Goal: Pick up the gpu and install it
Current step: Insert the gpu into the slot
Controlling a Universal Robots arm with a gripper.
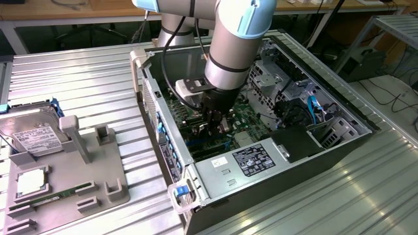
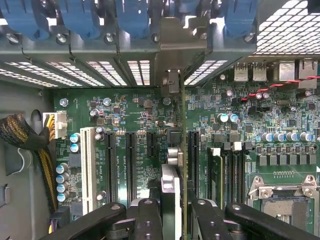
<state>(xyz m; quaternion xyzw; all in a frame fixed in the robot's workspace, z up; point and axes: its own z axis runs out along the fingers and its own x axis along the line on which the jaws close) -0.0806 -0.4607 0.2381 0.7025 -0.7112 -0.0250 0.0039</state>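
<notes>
Green gpu [image 2: 176, 165] clamped between fingers [image 2: 150, 220]

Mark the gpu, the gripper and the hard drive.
gpu [image 2: 172, 165]: wrist view, edge of the card held upright between the fingers.
gripper [image 1: 214, 123]: exterior view, between its fingertips inside the case.
hard drive [image 1: 29, 132]: exterior view, top face with the white label.

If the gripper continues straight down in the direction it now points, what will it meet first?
Probably the motherboard: the gripper, shut on the gpu held edge-on, points at its expansion slots. The card's edge would likely meet first; depth is unclear.
</notes>
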